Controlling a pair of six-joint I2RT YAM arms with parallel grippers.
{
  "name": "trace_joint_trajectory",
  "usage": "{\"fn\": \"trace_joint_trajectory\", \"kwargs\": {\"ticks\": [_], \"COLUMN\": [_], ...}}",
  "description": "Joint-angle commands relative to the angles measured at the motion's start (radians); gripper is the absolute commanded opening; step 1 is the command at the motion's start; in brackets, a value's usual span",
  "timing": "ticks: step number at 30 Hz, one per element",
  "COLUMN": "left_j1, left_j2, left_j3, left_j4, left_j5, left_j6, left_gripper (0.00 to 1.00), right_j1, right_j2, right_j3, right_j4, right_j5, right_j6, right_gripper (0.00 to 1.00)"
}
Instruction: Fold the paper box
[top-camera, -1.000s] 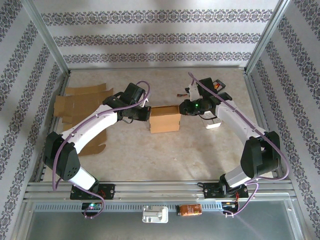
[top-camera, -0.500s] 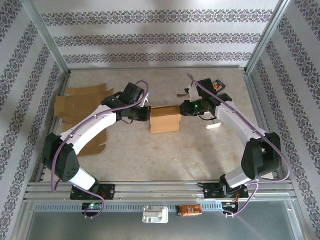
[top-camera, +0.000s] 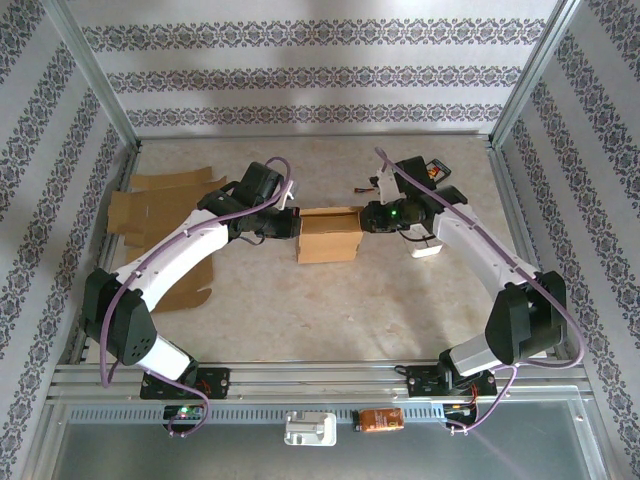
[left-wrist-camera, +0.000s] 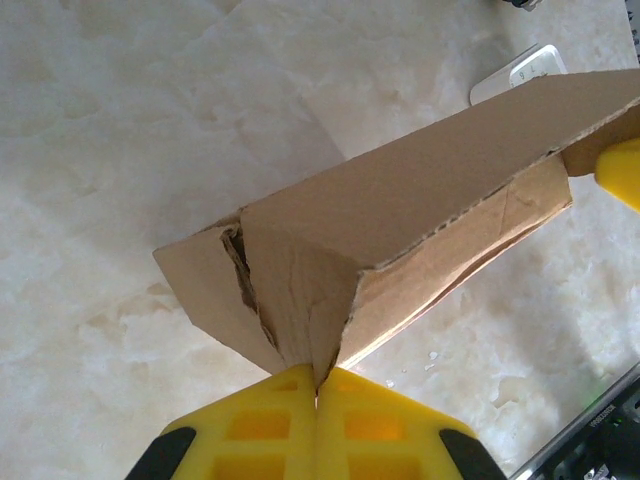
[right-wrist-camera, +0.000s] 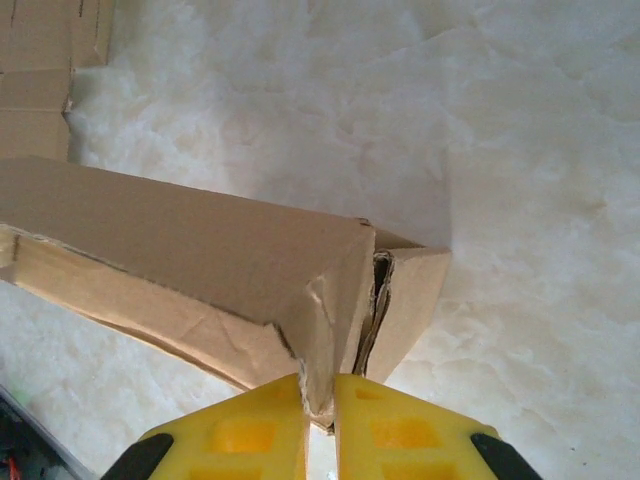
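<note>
A brown cardboard paper box stands in the middle of the table between the two arms. My left gripper is shut on the box's left end; in the left wrist view its yellow fingers pinch a folded corner of the box. At the box's right end my right gripper is partly open. The right wrist view shows its yellow fingers clamping a creased cardboard edge of the box. A flap at the top back of the box is partly raised.
Flat cardboard sheets lie at the table's left side, partly under the left arm. A small white device sits on the table under the right arm. Metal frame rails border the table.
The left arm has shifted slightly up with its grip on the box. The box's top edge has shifted a little. The right gripper keeps its hold.
</note>
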Motion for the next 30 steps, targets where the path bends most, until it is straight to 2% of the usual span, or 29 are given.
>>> {"fn": "trace_joint_trajectory", "kwargs": {"ticks": [1, 8, 22, 30], "left_j1": [0.015, 0.041, 0.085, 0.095], "left_j2": [-0.033, -0.056, -0.034, -0.022], "left_j3": [-0.013, -0.043, -0.118, -0.144], "left_j4": [0.064, 0.132, 0.121, 0.17], "left_j5": [0.033, 0.106, 0.071, 0.145], "left_j6": [-0.03, -0.079, -0.058, -0.096], "left_gripper": [0.0, 0.0, 0.0, 0.0], "right_j1": [0.016, 0.035, 0.036, 0.036], "right_j2": [-0.009, 0.021, 0.035, 0.041], "right_j3": [0.044, 0.042, 0.026, 0.029], "right_j4": [-0.041, -0.068, -0.058, -0.061], "right_j5": [-0.001, 0.059, 0.059, 0.059], "right_j6": [0.005, -0.021, -0.025, -0.023], "right_gripper": [0.14, 0.13, 0.13, 0.13]}}
